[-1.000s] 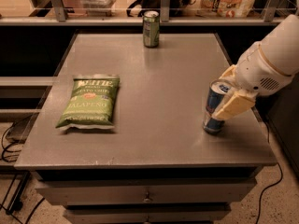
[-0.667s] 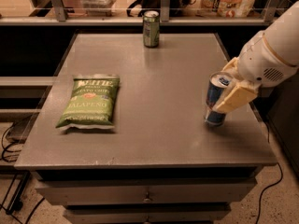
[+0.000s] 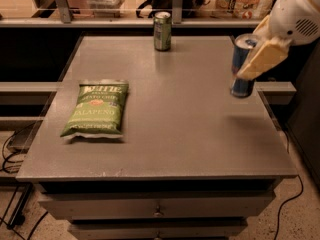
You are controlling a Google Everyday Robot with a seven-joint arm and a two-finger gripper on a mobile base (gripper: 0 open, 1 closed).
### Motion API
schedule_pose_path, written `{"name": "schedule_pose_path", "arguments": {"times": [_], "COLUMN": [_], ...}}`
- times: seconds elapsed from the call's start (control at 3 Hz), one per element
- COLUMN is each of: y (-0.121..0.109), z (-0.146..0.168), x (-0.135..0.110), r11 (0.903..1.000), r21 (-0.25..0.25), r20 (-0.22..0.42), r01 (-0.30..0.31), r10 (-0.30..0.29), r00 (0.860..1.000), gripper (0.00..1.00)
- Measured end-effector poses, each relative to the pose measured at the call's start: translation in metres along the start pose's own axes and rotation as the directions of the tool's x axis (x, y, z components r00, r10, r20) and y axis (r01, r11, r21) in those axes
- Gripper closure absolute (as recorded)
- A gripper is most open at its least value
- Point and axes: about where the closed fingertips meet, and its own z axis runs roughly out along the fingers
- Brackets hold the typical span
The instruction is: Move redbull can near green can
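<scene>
Camera view: the gripper is at the right side of the table, clamped round the redbull can, which hangs upright just above the tabletop near its right edge. The green can stands at the far edge, well apart. A chip bag lies flat on the left
</scene>
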Motion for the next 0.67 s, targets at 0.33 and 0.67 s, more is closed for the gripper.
{"name": "schedule_pose_path", "arguments": {"times": [0.33,0.67], "y": [-0.041,-0.055], "z": [-0.017,-0.044], "x": [-0.013,-0.026], "r11": [0.9985,0.9944], "r21": [0.040,0.102], "r20": [-0.004,0.033], "r01": [-0.038,-0.028], "r10": [0.038,0.024], "r00": [0.999,0.999], "gripper": [1.00,1.00]}}
